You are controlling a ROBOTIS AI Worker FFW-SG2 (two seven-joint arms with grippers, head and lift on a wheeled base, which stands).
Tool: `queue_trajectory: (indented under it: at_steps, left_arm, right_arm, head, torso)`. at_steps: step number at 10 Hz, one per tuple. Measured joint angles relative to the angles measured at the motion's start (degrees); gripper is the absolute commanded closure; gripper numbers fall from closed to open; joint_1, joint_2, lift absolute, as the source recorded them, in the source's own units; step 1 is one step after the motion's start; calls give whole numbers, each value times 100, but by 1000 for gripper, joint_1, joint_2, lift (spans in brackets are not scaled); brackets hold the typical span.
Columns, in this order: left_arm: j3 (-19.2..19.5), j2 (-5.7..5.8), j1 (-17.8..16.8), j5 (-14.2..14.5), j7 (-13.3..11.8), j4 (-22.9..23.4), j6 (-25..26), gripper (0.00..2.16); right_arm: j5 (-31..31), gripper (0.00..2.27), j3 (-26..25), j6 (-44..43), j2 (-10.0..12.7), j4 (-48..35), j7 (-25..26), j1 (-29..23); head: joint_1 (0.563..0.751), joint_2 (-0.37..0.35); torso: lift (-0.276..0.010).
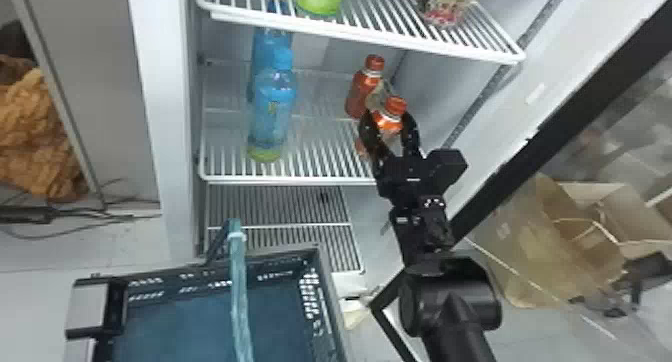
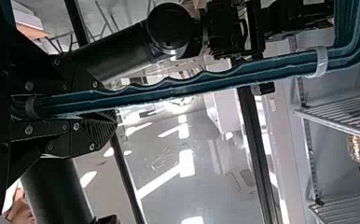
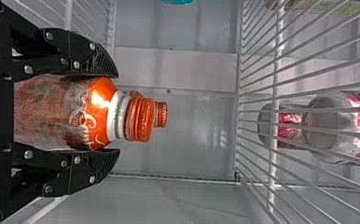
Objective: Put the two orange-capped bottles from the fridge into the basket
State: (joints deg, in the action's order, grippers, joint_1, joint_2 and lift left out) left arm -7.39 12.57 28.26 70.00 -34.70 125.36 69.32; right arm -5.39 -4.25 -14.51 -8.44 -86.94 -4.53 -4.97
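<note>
The fridge [image 1: 177, 136] holds two orange-capped bottles [image 1: 359, 95], one in the right gripper [image 1: 387, 117].

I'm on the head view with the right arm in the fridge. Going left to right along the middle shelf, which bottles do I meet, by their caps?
Front blue-capped bottle → rear orange-capped bottle → front orange-capped bottle, between the fingers of the right gripper.

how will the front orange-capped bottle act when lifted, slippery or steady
The front orange-capped bottle might slip or twist, as its glossy side is rounded. It should lift fairly steadily, with the right gripper's fingers on opposite sides below its neck. Laid down in the dark basket, that round body could roll.
</note>
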Motion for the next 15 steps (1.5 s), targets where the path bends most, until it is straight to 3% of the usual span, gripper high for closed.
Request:
queue_trajectory:
  at_steps: [4, 6, 9, 11, 15]
  left_arm:
    - [8, 0, -1, -8, -2, 0, 0, 1193]
    - [1, 7, -18, -7, -2, 0, 0, 1190]
    - [-3, 9, -28, 4, -2, 0, 3, 1190]
    - [8, 9, -28, 4, -11, 0, 18, 1190]
    - [20, 0, -21, -23, -10, 0, 42, 1190]
  right_arm:
    - [-363, 687, 278, -65, -135, -1223, -4, -574]
    - [-644, 687, 377, 360, -221, -2110, -37, -1084]
    - [-857, 687, 195, 1815, -229, -3975, -296, -2178]
    - [-959, 687, -13, 3364, -225, -5224, -629, -2810]
    - [-1236, 687, -184, 6138, -239, -6504, -1209, -3235]
  head:
    - [695, -350]
    - [695, -350]
    - [695, -350]
    - [695, -350]
    - [695, -350]
  torso:
    - [-235]
    - [-235]
    - [-235]
    - [-235]
    - [-235]
